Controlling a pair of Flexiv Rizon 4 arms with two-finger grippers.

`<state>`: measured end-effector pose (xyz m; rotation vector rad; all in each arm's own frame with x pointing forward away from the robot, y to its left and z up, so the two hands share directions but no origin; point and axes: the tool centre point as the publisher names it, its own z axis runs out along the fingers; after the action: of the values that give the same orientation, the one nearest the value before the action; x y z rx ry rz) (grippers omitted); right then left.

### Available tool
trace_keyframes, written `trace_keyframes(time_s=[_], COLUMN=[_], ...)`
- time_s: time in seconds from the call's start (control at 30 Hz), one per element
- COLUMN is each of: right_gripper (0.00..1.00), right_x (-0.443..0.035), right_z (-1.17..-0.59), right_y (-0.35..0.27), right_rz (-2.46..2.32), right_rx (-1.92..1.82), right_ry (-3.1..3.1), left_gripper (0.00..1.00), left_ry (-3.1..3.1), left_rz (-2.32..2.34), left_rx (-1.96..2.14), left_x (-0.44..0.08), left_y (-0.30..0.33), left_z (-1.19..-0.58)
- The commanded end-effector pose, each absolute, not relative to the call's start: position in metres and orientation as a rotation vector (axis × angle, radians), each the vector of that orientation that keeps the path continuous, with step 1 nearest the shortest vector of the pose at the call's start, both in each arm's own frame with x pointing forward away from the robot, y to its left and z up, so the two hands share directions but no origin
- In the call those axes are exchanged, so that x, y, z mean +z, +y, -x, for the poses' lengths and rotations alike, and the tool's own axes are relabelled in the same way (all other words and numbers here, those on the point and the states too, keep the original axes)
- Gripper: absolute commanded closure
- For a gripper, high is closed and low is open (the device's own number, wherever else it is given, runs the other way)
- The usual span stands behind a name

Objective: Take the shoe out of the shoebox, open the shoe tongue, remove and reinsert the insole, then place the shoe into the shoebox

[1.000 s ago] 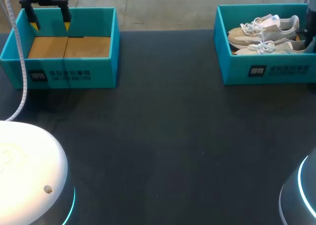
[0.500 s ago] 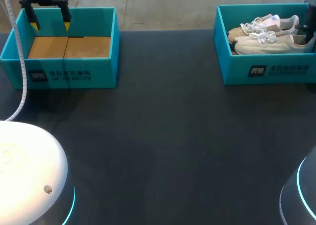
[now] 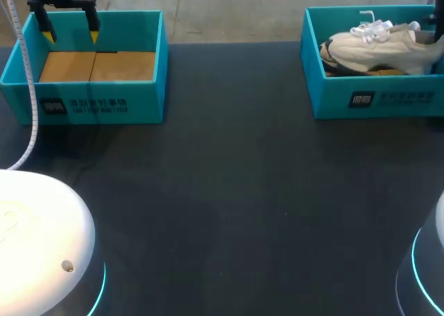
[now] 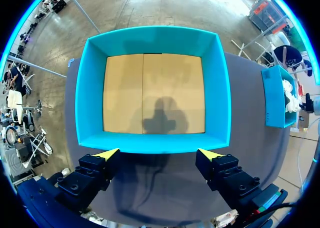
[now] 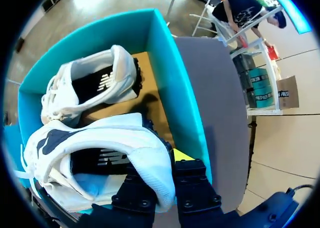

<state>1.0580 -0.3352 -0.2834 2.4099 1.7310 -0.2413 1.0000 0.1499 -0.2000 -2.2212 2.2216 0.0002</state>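
On the dark table (image 3: 222,191), far right: teal shoebox (image 3: 368,97), white sneaker (image 3: 378,48) raised partly above its rim. Long axis along the box, toe toward the table's middle, heel collar pinched in the right gripper (image 5: 160,163). Well apart, left gripper (image 4: 157,155) splayed wide and empty above the other shoebox (image 4: 155,143).

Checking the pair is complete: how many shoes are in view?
2. One shoe is clamped at its heel in the right arm's jaws, over the shoebox; the other shoe lies on its floor.
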Motion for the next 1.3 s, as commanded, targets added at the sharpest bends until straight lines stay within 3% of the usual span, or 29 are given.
trace_keyframes(time_s=[0.03,0.73,1.3], right_gripper=[1.0,1.0,1.0], right_x=[-0.254,-0.191,-0.179], right_z=[-1.054,-1.044,-1.036], right_y=[-0.328,-0.295,-0.267], right_rz=[-2.399,-2.367,-2.389], right_rx=[-0.239,-0.256,-0.336], right_ry=[1.726,1.706,1.659], left_gripper=[0.0,0.0,0.0], left_ry=[2.222,2.222,2.222], left_rz=[2.221,2.221,2.221], left_rx=[0.0,0.0,0.0], left_x=[-0.2,-0.2,-0.2], left_y=[0.15,0.15,0.15], left_z=[-1.0,-1.0,-1.0])
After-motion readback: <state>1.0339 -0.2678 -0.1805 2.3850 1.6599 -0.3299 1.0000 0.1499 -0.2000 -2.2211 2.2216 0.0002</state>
